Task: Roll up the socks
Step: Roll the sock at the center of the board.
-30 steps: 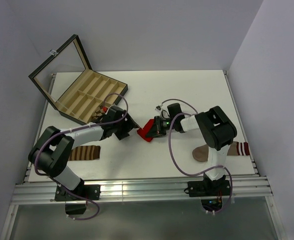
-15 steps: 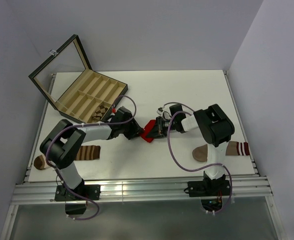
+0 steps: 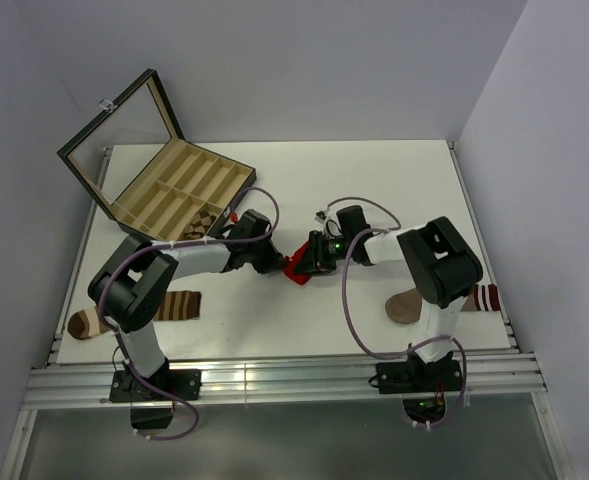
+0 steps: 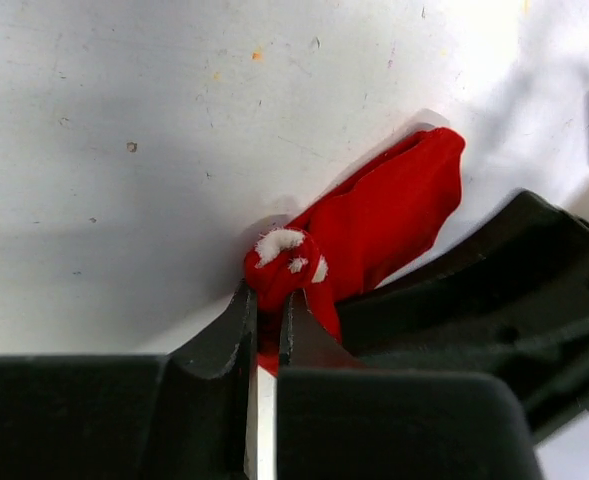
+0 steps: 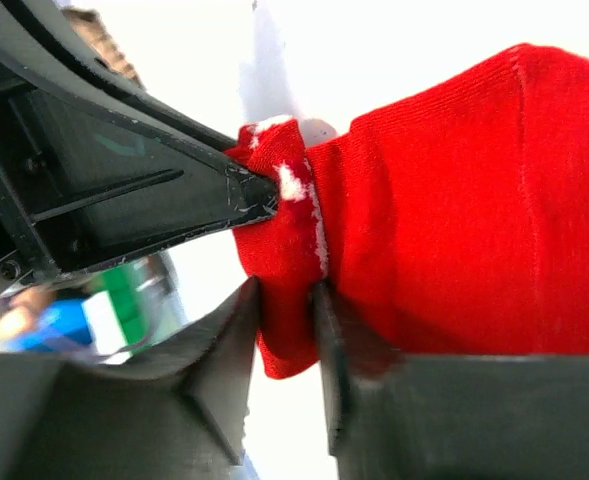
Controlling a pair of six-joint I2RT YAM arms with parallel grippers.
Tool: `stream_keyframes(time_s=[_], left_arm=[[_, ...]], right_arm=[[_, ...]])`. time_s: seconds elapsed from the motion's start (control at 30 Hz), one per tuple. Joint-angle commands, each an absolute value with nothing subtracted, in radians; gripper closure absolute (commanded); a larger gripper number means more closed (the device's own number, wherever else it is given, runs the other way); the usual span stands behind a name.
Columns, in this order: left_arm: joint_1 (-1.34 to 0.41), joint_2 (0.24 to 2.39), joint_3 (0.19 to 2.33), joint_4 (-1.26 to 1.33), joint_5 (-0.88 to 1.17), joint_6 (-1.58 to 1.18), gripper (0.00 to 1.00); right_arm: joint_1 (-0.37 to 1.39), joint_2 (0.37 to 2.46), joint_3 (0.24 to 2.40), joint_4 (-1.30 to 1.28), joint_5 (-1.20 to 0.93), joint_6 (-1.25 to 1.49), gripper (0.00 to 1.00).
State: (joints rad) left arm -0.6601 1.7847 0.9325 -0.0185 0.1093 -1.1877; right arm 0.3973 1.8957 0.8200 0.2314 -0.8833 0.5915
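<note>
The bright red sock (image 3: 296,265) lies bunched at mid-table between both grippers. My left gripper (image 3: 279,262) comes from the left and is shut on the sock's rolled end, where white cuff threads (image 4: 282,243) show just past the fingertips (image 4: 269,300). My right gripper (image 3: 309,262) faces it from the right. Its fingers (image 5: 286,300) stand apart around a fold of the red sock (image 5: 454,220), with a sliver of gap at one finger. The argyle sock (image 3: 206,218) sits in a compartment of the box.
An open black box (image 3: 174,190) with tan compartments stands at the back left, lid raised. A brown-and-cream striped sock (image 3: 179,305) lies front left. A tan-brown sock (image 3: 409,307) lies front right beside the right arm.
The left gripper has reached the red sock and closed on its rolled end. The right gripper's fingers, earlier shut on the sock, have parted.
</note>
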Motion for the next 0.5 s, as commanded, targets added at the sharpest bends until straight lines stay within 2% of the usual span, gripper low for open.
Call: stream_keyframes(time_s=[0.0,0.1,0.27,0.47], left_arm=[[-0.673,1.812,0.963,-0.156,0.055,-1.118,1.00],[-0.673,1.795,0.985,-0.213,0.011,-1.083,1.00],[-0.669,1.775,1.022,-0.328,-0.078,-1.014,1.00],[-0.641,1.772,1.022,-0.328,-0.052,-0.988,1.00]], right_arm=[[0.437,1.803,0.773,0.155,-0.580,0.466,0.60],[0.488,1.683,0.744,0.155,-0.421,0.424,0.56],[0.616,1.504,0.726,0.143,-0.158,0.302,0.55],[0.804,1.459,0.719,0.182,0.040,0.177,0.53]])
